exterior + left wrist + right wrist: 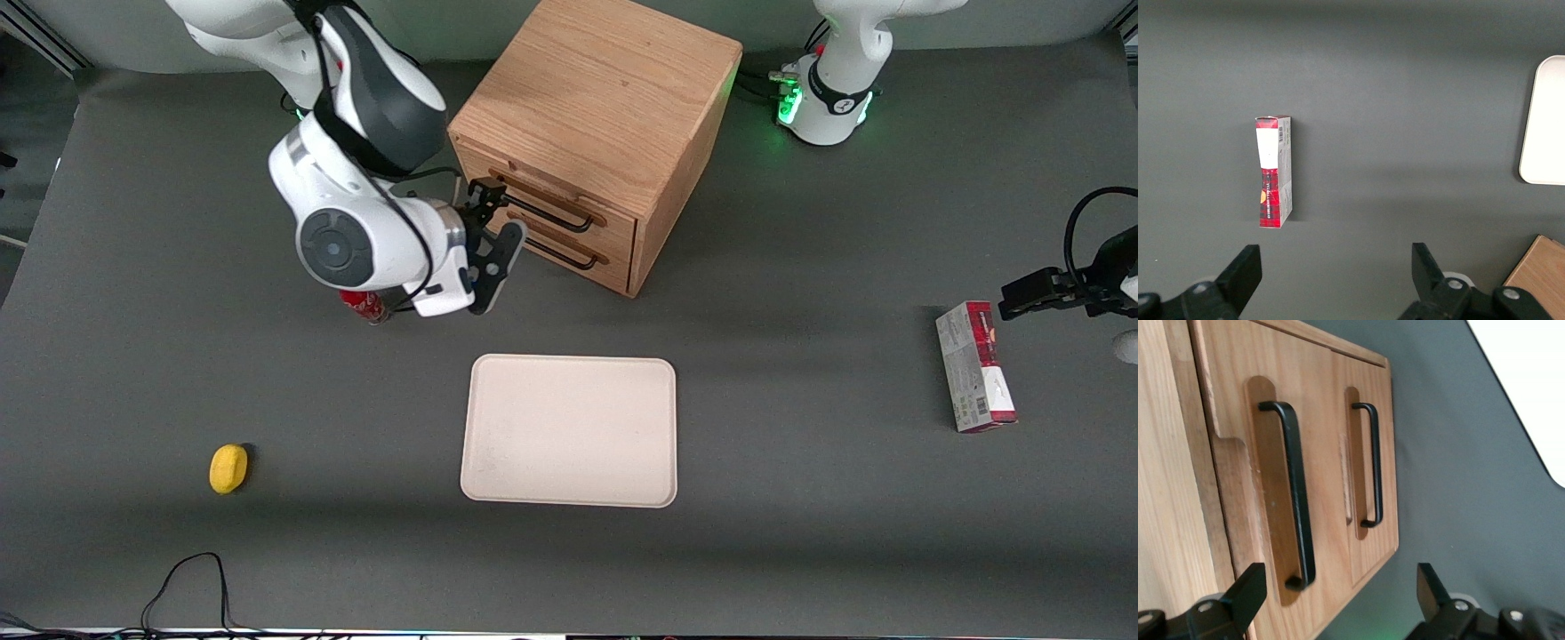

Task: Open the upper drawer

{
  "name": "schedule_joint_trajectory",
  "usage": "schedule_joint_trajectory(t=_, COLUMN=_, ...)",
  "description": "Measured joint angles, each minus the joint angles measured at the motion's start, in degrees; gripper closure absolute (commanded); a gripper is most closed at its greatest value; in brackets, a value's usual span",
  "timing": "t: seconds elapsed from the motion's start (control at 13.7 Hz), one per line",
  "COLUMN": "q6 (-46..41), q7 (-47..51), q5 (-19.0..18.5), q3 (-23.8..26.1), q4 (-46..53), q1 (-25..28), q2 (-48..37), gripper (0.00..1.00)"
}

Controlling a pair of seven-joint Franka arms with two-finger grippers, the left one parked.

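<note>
**Gripper lined up at the upper drawer, nothing grasped**

Here's the upper drawer (556,197), topmost of the two in the oak cabinet (605,98), and it sits flush with the cabinet's face. Its thin black bar handle (1293,493) runs along a shallow recess in the drawer front, and nothing is touching it. Just below the upper drawer sits the lower drawer (569,253) with its own black handle (1373,463), also flush.

The gripper (494,224) hovers right in front of the upper drawer, at the end of its handle toward the working arm's end of the table. Its two black fingers (1238,600) are spread wide, empty, with the end of the upper drawer's handle seen between them in the wrist view.

Moving away from the upper drawer: a red can (363,305) peeks out under the arm's wrist, nearer the front camera. A cream tray (569,431) lies nearer the camera still. A yellow lemon-like object (228,468) lies well away toward the working arm's end, and a red-and-white carton (974,366) lies flat toward the parked arm's end.
</note>
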Motion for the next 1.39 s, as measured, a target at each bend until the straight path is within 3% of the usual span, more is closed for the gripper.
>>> schedule_joint_trajectory(t=1.39, q6=7.1, q7=0.0, q5=-0.7, q3=-0.2, q4=-6.1, q1=4.4, q2=0.3, gripper=0.0)
